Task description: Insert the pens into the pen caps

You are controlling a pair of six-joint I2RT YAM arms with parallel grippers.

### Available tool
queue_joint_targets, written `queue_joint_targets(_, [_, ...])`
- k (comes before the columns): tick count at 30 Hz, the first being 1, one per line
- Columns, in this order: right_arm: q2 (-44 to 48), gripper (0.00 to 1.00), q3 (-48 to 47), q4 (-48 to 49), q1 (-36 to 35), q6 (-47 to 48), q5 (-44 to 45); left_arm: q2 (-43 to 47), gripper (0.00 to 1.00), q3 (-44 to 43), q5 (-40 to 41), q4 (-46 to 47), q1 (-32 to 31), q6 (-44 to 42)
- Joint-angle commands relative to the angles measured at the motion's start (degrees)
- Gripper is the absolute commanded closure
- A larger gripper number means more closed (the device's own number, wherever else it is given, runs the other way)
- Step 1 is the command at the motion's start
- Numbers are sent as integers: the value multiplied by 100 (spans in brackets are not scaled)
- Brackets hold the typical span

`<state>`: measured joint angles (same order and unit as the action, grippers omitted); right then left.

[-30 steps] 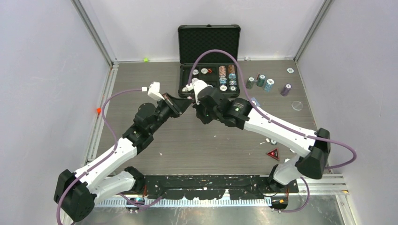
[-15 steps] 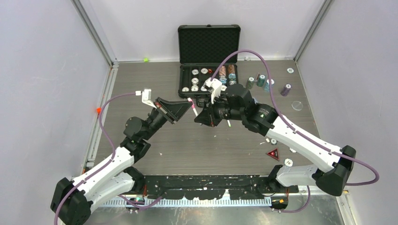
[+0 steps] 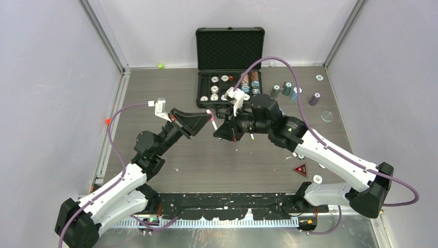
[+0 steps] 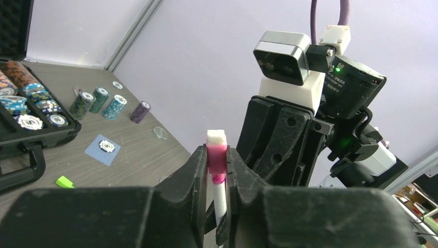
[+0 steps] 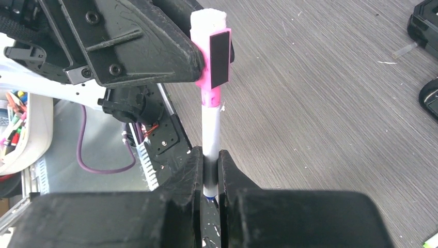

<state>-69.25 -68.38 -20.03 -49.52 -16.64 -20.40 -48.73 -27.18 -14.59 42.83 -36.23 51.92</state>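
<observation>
Grey wood-grain table [image 3: 217,160], boxed in on three sides by pale walls [image 3: 46,103], with aluminium rails along the edges. At the near edge, a black mounting strip under both arm bases.

Raised above mid-table, just in front of the case: white pen [image 5: 210,129] with pink cap [image 5: 213,67] seated on its end. Left gripper [image 4: 217,170] pressed together on the pink cap. Right gripper [image 5: 210,165] clamped on the white barrel lower down. Between the two sets of fingertips, only a short stretch of bare barrel.

At the far edge, open black case [image 3: 230,49], lid upright, poker chips [image 3: 249,78] in its tray. To the right of it, loose chip stacks [image 3: 286,89], a purple stack [image 3: 314,98] and a clear disc [image 3: 327,116]. Beside the right forearm, red triangular token [image 3: 300,169] among a few small white bits. Flat on the table near the case's handle, white and neon green pen [image 4: 64,181], close to a blue card [image 4: 107,148] bearing one chip.

Purple cables [image 3: 268,59] looped over both arms, the right one arching above the case.

Bare wood grain across the left half of the table and in the stretch between the grippers and the arm bases. Crowded on the right by chips and token. Case close behind the meeting fingertips, walls well apart from them on either side.
</observation>
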Motion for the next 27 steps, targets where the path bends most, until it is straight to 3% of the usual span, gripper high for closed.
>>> queue_joint_targets(1, [503, 100, -149, 2276, 22, 25, 120, 91, 76, 279, -1187, -1151, -360, -191])
queue_joint_targets(6, [747, 100, 69, 2045, 26, 95, 345, 613, 42, 277, -803, -1713, -357, -331])
queue_joint_targets(9, [874, 100, 182, 1754, 27, 107, 585, 1002, 31, 193, -654, -2187, -356, -441])
queue_joint_targets(11, [947, 100, 253, 1643, 21, 92, 782, 1259, 13, 103, -589, -2599, -350, -537])
queue_joint_targets(13, [1012, 100, 326, 1526, 21, 64, 1037, 1514, 2, -5, -513, -3096, -350, -648])
queue_joint_targets(19, [1098, 100, 362, 771, 21, -47, 1902, 2446, 0, -597, 265, -5481, -354, -1065])
queue_joint_targets(27, [1050, 100, 590, -289, 14, -686, 3246, 2875, 0, -2036, 2549, -8692, -354, -1347])
